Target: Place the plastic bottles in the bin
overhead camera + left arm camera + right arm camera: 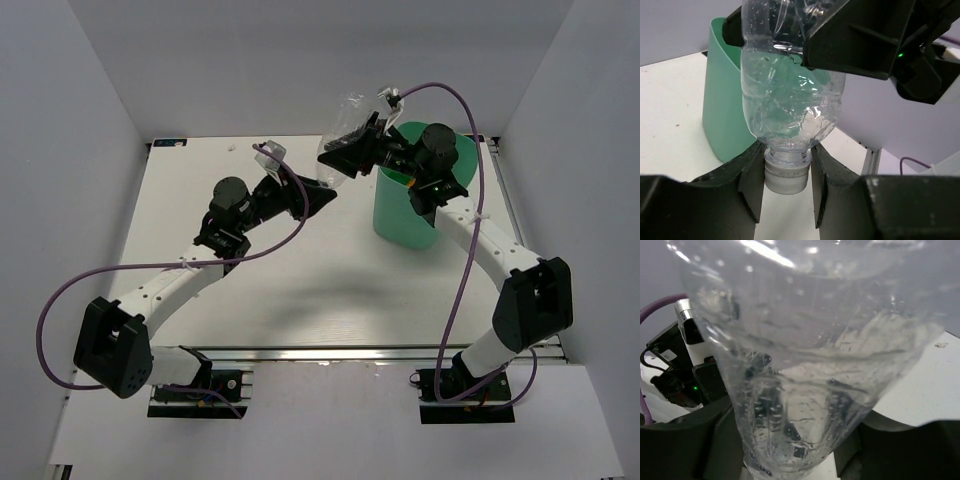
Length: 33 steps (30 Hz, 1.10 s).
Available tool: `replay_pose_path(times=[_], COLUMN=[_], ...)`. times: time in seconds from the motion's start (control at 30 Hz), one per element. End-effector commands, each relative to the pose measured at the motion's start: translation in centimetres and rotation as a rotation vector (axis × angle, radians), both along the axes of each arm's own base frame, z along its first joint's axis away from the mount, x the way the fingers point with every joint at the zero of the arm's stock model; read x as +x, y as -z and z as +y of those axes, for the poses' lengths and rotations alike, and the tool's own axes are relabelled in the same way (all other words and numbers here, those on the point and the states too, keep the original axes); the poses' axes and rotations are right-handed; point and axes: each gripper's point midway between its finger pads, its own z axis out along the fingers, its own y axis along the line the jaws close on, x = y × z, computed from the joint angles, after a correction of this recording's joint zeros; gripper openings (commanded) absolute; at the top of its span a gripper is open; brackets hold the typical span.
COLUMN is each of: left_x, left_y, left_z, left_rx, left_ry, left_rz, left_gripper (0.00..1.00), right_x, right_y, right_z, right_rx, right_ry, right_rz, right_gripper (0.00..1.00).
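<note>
A clear plastic bottle (350, 108) with a white cap (788, 175) hangs cap-down above the table, just left of the mint-green bin (405, 215). My right gripper (352, 150) is shut on the bottle's body; one of its black fingers (855, 40) shows in the left wrist view. The bottle (805, 355) fills the right wrist view. My left gripper (787, 177) sits below the bottle, its fingertips closed against the cap and neck. The bin (722, 100) stands to the right of the bottle. Other bottles are out of view, or hidden inside the bin.
A small clear crumpled plastic piece (268, 152) lies near the table's back edge, left of the grippers. White walls enclose the table on three sides. The right arm's purple cable (455, 100) loops over the bin.
</note>
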Motion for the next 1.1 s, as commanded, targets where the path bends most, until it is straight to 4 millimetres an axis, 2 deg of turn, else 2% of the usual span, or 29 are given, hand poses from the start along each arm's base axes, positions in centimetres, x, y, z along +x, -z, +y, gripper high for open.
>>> replay_pose_path(times=[0.0,0.03,0.07,0.1,0.13,0.17,0.2,0.23,0.27,0.3,0.37,0.4,0.43,0.47,0.5,0.53,0.6,0.63,0.67,0.7,0.73,0.83,0.87,0.9,1.07], left_x=[0.2,1.0,1.6,2.6,3.2,3.8,4.0,4.4,5.3,5.6,6.4,6.6,7.1,7.5,7.9,8.4,9.4,9.9,10.5,10.8,11.0,11.1,11.1,10.8,10.2], left_y=[-0.1,0.0,-0.3,0.4,0.4,0.3,0.5,0.4,0.4,1.0,1.2,1.5,2.0,3.4,4.0,4.2,6.2,6.0,6.8,7.1,7.3,7.0,7.1,6.4,5.6], left_z=[0.0,0.3,0.6,1.4,2.1,2.9,4.0,5.0,6.5,7.6,9.7,10.4,10.9,12.6,13.2,13.8,14.9,15.1,15.4,16.2,16.2,16.8,17.1,17.3,18.3], left_rx=[0.046,0.067,0.076,0.109,0.119,0.132,0.159,0.165,0.17,0.189,0.204,0.23,0.238,0.286,0.3,0.307,0.346,0.335,0.346,0.349,0.345,0.326,0.319,0.301,0.269], left_ry=[-0.029,-0.072,-0.102,-0.179,-0.23,-0.286,-0.347,-0.404,-0.503,-0.564,-0.689,-0.728,-0.768,-0.857,-0.897,-0.932,-0.964,-0.971,-0.977,-0.99,-0.975,-0.972,-0.98,-0.981,-1.0], left_rz=[0.032,0.032,0.035,0.061,0.065,0.066,0.07,0.072,0.078,0.093,0.114,0.136,0.157,0.198,0.219,0.234,0.307,0.32,0.346,0.367,0.379,0.385,0.383,0.37,0.344], left_gripper=[0.4,0.76,0.98,0.98,0.98,0.98,0.98,0.98,0.98,0.98,0.98,0.98,0.98,0.98,0.98,0.98,0.98,0.98,0.98,0.98,0.98,0.98,0.98,0.98,0.98], right_x=[0.6,1.3,1.9,3.6,4.3,4.7,6.5,7.3,7.6,9.0,9.5,10.1,10.1,10.0,10.2,10.1,9.8,9.7,9.6,9.5,9.5,9.4,9.3,9.2,8.1], right_y=[-3.9,-3.8,-4.7,-4.3,-4.7,-6.1,-5.7,-5.9,-7.0,-6.9,-6.3,-5.2,-4.2,-3.4,-1.8,-0.8,2.0,4.0,4.7,5.2,5.4,4.5,3.2,2.7,-1.0], right_z=[-1.6,-2.0,-2.6,-4.2,-5.1,-6.5,-8.8,-10.2,-11.8,-14.7,-17.5,-19.6,-20.5,-21.3,-22.1,-22.4,-23.0,-23.2,-23.5,-24.1,-24.5,-24.9,-25.0,-25.0,-24.6], right_rx=[0.052,0.03,0.015,-0.038,-0.056,-0.058,-0.109,-0.133,-0.145,-0.195,-0.274,-0.321,-0.368,-0.389,-0.427,-0.451,-0.521,-0.561,-0.575,-0.589,-0.622,-0.656,-0.643,-0.637,-0.571], right_ry=[0.113,0.158,0.211,0.325,0.383,0.45,0.573,0.641,0.721,0.874,1.011,1.115,1.151,1.184,1.219,1.228,1.234,1.237,1.247,1.276,1.285,1.298,1.303,1.303,1.282], right_rz=[-0.139,-0.136,-0.156,-0.157,-0.164,-0.19,-0.179,-0.181,-0.197,-0.212,-0.207,-0.183,-0.168,-0.145,-0.109,-0.09,-0.037,-0.008,0.003,0.015,0.0,-0.028,-0.045,-0.053,-0.126], right_gripper=[0.42,0.39,0.37,0.35,0.34,0.32,0.31,0.3,0.3,0.3,0.29,0.3,0.3,0.33,0.36,0.39,0.57,0.65,0.82,0.89,0.89,0.89,0.89,0.89,0.89])
